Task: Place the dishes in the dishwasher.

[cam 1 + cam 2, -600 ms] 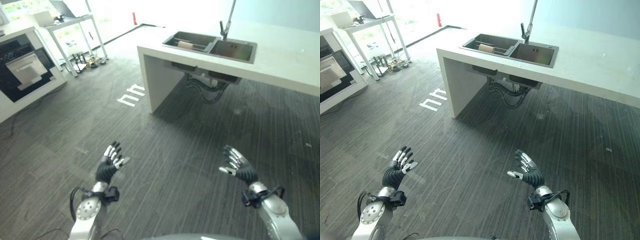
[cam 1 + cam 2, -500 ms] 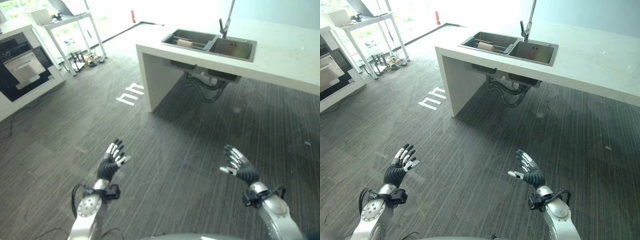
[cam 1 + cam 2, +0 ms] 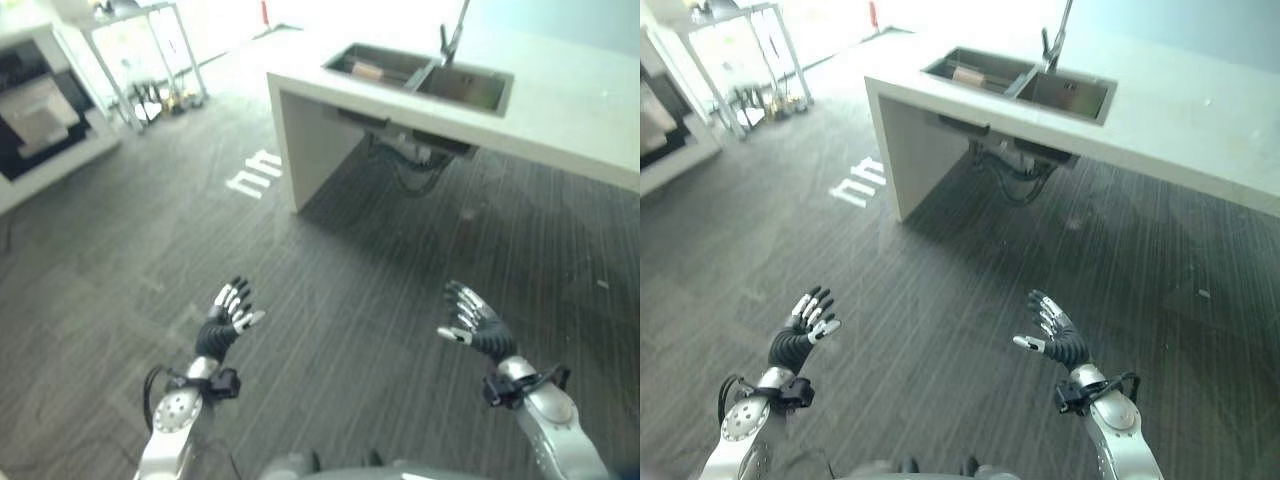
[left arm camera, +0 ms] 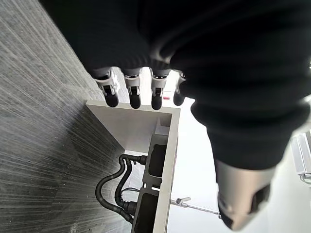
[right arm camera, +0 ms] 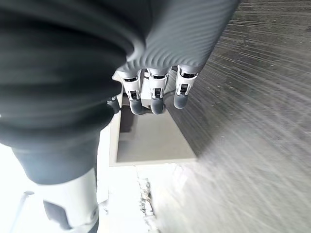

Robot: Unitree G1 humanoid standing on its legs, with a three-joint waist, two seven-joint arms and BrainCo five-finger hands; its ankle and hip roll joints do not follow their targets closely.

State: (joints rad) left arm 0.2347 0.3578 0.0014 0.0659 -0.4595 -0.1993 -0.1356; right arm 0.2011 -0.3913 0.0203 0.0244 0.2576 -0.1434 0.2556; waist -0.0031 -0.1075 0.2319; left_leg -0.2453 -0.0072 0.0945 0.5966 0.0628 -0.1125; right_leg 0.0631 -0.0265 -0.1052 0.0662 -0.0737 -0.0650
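Hovering above the dark striped floor (image 3: 350, 300), the left hand (image 3: 225, 322) and the right hand (image 3: 475, 325) are both raised in front of the robot with their fingers spread apart and holding nothing. The two hands are well apart from each other, palms turned roughly inward. Ahead stands a white table (image 3: 560, 110) with a double sink (image 3: 420, 80) set into its top and a tall tap (image 3: 452, 35) rising between the basins. A pale object (image 3: 367, 70), possibly a dish, lies in the robot's-left basin; its kind cannot be told. Dark drain hoses (image 3: 415, 160) hang beneath the sink. At far left, a white metal rack (image 3: 140, 60) stands near a white cabinet with a dark front (image 3: 35, 110). White floor markings (image 3: 255, 172) lie beside the table's end panel.
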